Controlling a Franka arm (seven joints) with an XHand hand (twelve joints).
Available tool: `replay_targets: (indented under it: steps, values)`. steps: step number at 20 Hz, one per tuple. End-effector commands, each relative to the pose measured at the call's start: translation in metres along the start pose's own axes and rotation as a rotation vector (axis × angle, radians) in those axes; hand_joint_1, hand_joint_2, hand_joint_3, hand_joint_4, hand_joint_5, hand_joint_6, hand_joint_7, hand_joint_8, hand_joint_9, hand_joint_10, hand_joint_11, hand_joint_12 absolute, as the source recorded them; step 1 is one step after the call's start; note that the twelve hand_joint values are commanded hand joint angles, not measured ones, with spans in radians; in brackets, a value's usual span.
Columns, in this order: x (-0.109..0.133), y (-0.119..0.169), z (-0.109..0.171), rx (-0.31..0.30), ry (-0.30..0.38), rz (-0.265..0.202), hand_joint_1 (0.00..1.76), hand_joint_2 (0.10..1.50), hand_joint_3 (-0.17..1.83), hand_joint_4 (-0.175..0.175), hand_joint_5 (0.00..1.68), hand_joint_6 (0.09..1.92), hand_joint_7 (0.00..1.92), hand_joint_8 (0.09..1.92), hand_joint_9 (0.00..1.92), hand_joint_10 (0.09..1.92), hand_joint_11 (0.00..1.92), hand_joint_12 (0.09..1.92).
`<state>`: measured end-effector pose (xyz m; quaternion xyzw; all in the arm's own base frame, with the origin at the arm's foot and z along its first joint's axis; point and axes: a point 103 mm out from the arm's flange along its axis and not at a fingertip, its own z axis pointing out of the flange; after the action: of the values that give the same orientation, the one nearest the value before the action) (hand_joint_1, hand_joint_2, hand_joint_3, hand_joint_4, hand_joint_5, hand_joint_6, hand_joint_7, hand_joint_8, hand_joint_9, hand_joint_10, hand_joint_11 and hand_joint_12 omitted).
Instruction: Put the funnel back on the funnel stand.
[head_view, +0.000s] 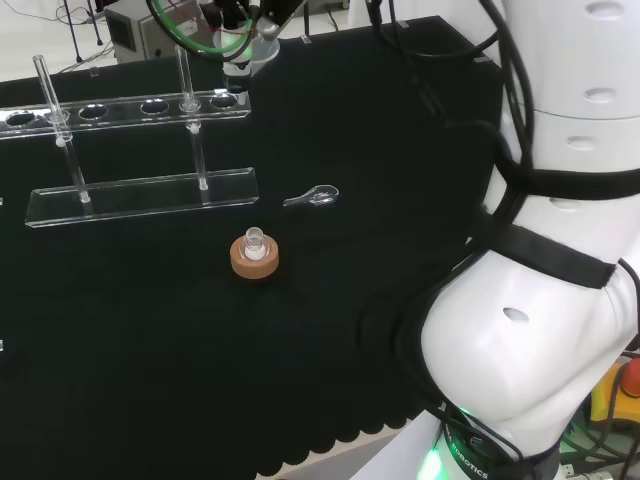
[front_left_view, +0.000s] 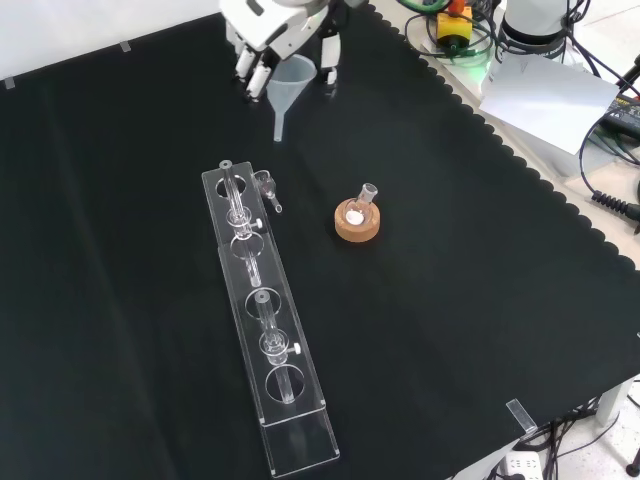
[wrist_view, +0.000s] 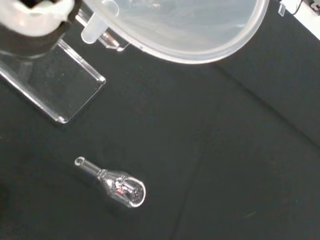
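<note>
- The translucent white plastic funnel (front_left_view: 289, 88) is held in the black and white hand (front_left_view: 270, 35) at the top of the front view, with its wide mouth up among the fingers and its narrow stem pointing down toward the cloth.
- In the front view the hand's fingers (front_left_view: 258, 72) are curled around the funnel's cone, with one more finger (front_left_view: 329, 58) seen on the funnel's other side, so the funnel is gripped between them.
- The funnel is carried above the black cloth (front_left_view: 480, 300), beyond the far end of the long clear plastic funnel stand (front_left_view: 262, 330); its stem tip is seen near that end, and whether it is lined up over a hole cannot be told.
- In the wrist view the funnel's broad rim (wrist_view: 200, 30) is seen close up, with a corner of the stand's clear base plate (wrist_view: 60, 85) beneath it.
- In the head view the stand's upper rail with its round holes (head_view: 120, 108) is seen on upright clear posts over the base plate, and the hand (head_view: 240, 50) hangs above the rail's right end.
- The hand comes in from the top of the front view, palm turned downward, with the arm's white links (head_view: 560, 250) at the right of the head view.
- A small clear glass flask (front_left_view: 366, 200) stands on a round cork ring (front_left_view: 358, 222) to the right of the stand in the front view, well apart from the hand.
- A small clear glass piece with a round bulb (wrist_view: 117, 184) lies on its side on the cloth just beside the stand's far end.
</note>
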<state>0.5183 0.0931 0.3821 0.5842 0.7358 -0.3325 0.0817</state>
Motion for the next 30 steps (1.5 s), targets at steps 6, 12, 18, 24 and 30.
replay_targets:
  steps: [6,12,18,24,30]
  values:
    - [-0.018,0.074,0.004,0.048,-0.003,-0.021,1.05,1.05,0.03,0.175,1.06,0.87,1.22,0.49,1.60,0.09,1.29,0.76]
    - [-0.027,0.091,0.009,0.050,-0.004,-0.023,1.05,1.05,0.02,0.175,1.06,0.87,1.22,0.49,1.60,0.09,1.29,0.76]
    - [-0.018,0.108,0.004,0.070,-0.014,-0.046,1.05,1.06,0.02,0.175,1.06,0.87,1.22,0.49,1.60,0.09,1.29,0.76]
    - [-0.023,0.106,0.010,0.065,-0.011,-0.043,1.05,1.06,0.02,0.175,1.07,0.87,1.22,0.49,1.60,0.09,1.29,0.76]
    - [-0.019,0.106,0.012,0.077,-0.011,-0.047,1.05,1.06,0.02,0.175,1.07,0.87,1.22,0.49,1.60,0.09,1.29,0.76]
